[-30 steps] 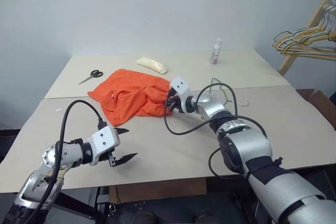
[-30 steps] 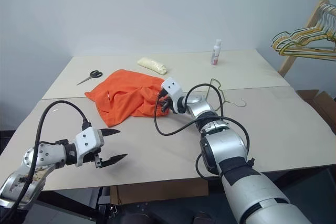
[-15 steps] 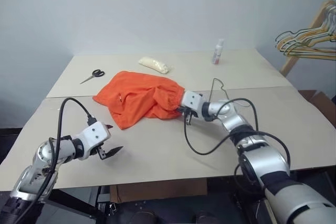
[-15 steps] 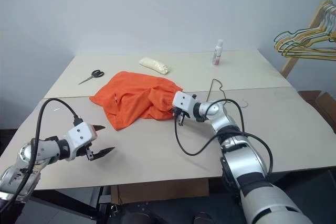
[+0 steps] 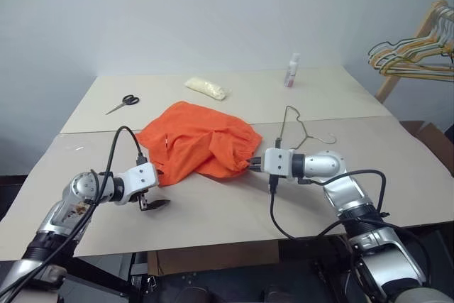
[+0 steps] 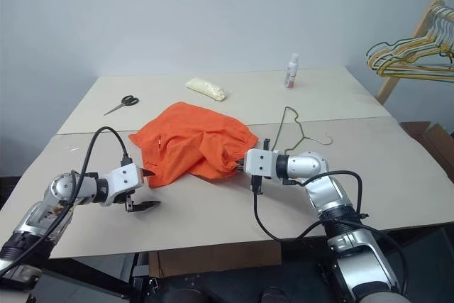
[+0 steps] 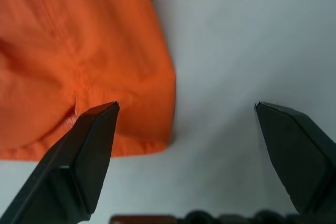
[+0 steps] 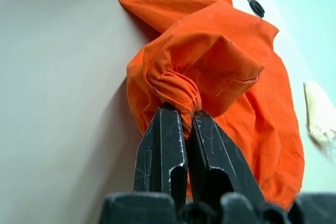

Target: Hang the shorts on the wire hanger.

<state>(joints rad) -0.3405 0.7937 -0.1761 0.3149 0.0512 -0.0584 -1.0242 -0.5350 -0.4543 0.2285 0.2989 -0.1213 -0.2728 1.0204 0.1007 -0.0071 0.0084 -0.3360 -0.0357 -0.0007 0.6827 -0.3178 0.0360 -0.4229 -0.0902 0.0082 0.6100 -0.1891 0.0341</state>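
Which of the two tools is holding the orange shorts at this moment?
The right tool: its fingers are shut on the gathered waistband of the shorts. The left tool is wide open at the near edge of the shorts and holds nothing.

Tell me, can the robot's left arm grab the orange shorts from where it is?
Probably yes. The left gripper is open and right at the near edge of the shorts, which already reaches in between its fingers. The right gripper already pinches the waistband.
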